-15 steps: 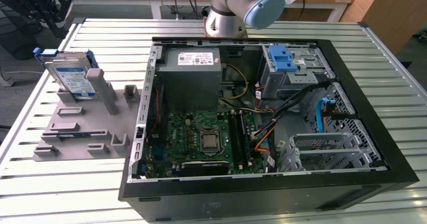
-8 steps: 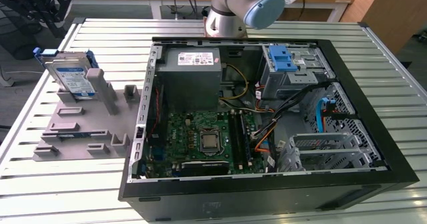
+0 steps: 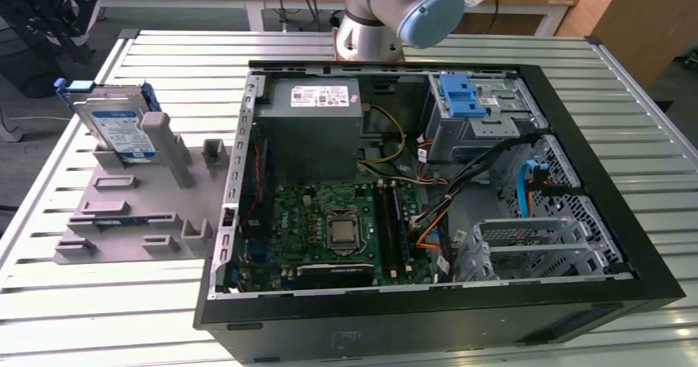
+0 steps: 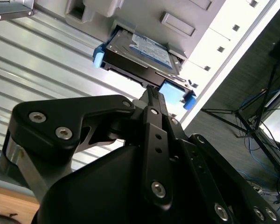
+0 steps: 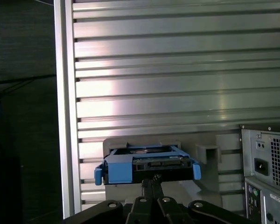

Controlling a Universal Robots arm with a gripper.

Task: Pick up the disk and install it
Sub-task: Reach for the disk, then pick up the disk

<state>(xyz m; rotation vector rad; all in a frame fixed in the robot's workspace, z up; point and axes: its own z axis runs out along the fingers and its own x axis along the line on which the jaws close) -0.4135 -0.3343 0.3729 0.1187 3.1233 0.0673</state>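
Note:
The disk [image 3: 120,126] is a silver drive with a white-and-blue label in a blue carrier frame. It leans upright in a grey holder [image 3: 142,212] at the exterior view's left, outside the computer case. In both wrist views the black gripper [image 4: 150,93] [image 5: 153,179] points at the disk [image 4: 140,51] [image 5: 147,163], its fingertips pressed together with nothing between them. The tips sit just short of the disk's blue-framed connector edge; whether they touch it I cannot tell.
An open black computer case [image 3: 436,179] lies on the slatted metal table [image 3: 633,97], showing a grey power supply [image 3: 316,114], a green motherboard [image 3: 338,220] and a drive bay with a blue latch [image 3: 469,97]. The case's rear panel [image 5: 266,158] stands near the holder.

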